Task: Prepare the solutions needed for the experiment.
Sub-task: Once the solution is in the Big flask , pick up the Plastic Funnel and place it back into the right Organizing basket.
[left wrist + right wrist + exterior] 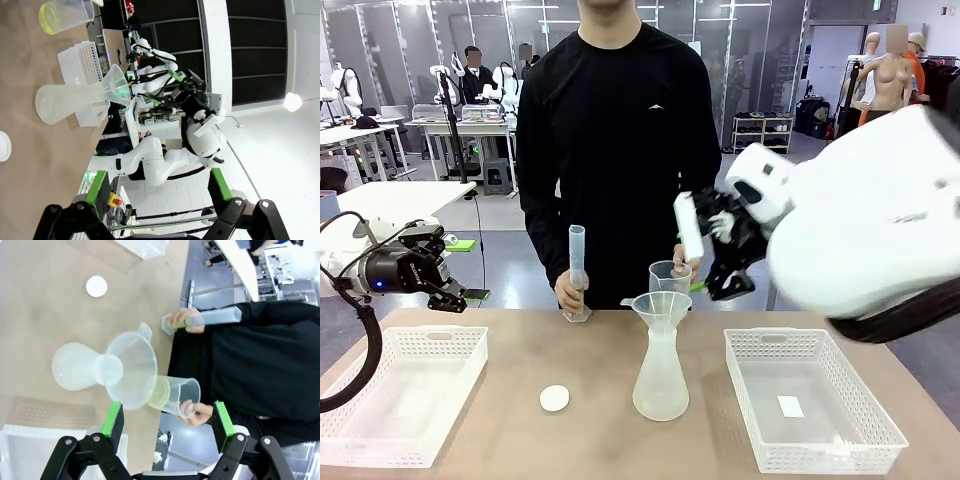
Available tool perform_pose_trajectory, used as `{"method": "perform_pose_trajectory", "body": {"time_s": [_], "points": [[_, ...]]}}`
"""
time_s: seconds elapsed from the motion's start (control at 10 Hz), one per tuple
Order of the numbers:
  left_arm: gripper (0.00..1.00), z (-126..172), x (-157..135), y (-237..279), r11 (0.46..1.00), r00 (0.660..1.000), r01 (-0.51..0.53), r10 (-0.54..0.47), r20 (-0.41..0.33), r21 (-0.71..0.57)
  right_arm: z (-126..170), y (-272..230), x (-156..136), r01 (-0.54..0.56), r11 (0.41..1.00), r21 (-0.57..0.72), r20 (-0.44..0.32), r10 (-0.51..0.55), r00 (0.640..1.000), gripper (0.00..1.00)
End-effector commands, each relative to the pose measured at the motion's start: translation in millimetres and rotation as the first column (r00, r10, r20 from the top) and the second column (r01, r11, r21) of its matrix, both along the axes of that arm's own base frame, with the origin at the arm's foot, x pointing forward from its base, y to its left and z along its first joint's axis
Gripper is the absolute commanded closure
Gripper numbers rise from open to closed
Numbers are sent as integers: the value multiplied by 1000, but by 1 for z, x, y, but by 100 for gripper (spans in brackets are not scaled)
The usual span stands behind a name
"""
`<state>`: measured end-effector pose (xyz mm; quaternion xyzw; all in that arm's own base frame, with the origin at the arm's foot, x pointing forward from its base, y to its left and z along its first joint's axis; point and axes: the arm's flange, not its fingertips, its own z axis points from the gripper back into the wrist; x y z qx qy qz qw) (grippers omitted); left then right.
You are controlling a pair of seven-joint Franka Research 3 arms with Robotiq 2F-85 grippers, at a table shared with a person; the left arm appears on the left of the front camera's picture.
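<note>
- Front view: the person across the counter steadies a graduated cylinder with one hand. The other hand holds the beaker just behind the funnel, which sits in the flask.
- Your right end effector hangs near the beaker. Your left end effector waits well apart, above the far edge of the left basket.
- Left wrist view: the left end effector's jaws stand wide with nothing between them. The solutions show as a pale yellow-green pool in the bottom of the beaker, beyond the flask.
- Right wrist view: the right end effector is also spread wide and empty, and the beaker lies ahead, roughly in line with the gap. The liquid sits low in the beaker, whose base is beside the funnel's rim. The person's fingers wrap the wall nearer the mouth.
- The cylinder's foot shows a greenish tint. You cannot tell whether that is liquid.
- The step looks like pulling back after handing the beaker to the person. Back out level and keep the pads clear of the wall and those fingers.
- Close only once both pads are clear of the plastic, since a thin wall will likely flex.
- Clear the funnel's rim so the flask is not tipped.
</note>
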<state>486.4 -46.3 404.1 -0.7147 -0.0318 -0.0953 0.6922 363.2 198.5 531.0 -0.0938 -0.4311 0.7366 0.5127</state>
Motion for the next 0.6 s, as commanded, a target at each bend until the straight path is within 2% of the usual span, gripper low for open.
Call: {"method": "perform_pose_trajectory", "body": {"time_s": [0.0, 0.1, 0.3, 0.4, 0.5], "points": [[0, 2, -1, 0, 1000, 1000, 4, -4, 4, -4, 21, -51, -29, 120, 989, 82, -125, -109, 986, 12], [0, 2, -1, 0, 1000, 1000, 4, -4, 4, -4, 24, -78, -26, 174, 976, 132, -178, -149, 973, 12], [0, 2, -1, 0, 1000, 1000, 4, -4, 4, -4, 19, -128, -29, 337, 912, 233, -276, -270, 922, 12], [0, 2, -1, 0, 1000, 1000, 4, -4, 4, -4, 14, -149, -31, 426, 858, 285, -371, -311, 875, 12], [0, 2, -1, 0, 1000, 1000, 4, -4, 4, -4, 8, -164, -31, 510, 805, 303, -430, -362, 827, 12]]}}
